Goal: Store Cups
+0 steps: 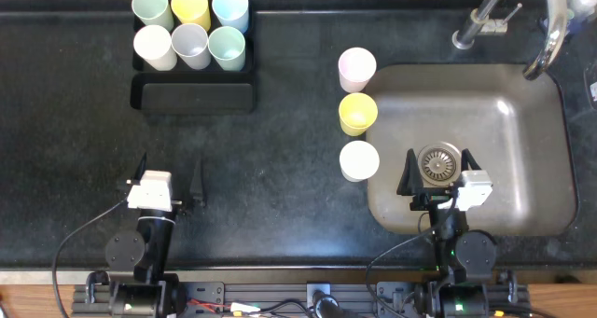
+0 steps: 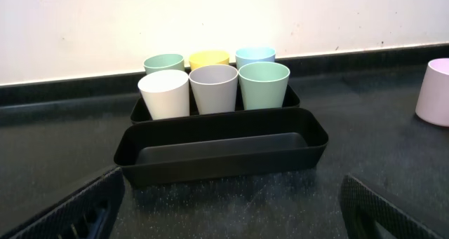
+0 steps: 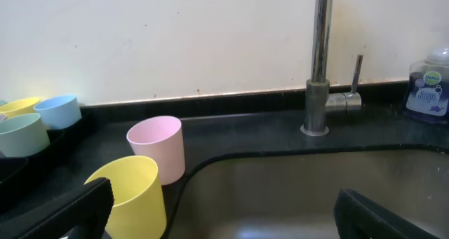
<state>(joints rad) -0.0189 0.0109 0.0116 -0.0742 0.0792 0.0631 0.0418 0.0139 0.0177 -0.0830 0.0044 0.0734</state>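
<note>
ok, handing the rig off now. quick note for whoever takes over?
Left gripper: jaws open, empty, over the counter in front of the trays.
Right gripper: jaws open, empty, over the sink.
Done: six cups stand in the rear tray.
Left: front tray is empty; pink cup, yellow cup and white cup stand upright in a line along the sink's edge, not yet stored.

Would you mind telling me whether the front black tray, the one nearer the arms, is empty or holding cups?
Empty: the front tray shows a bare floor, while six cups stand in the rear tray behind it.
</note>
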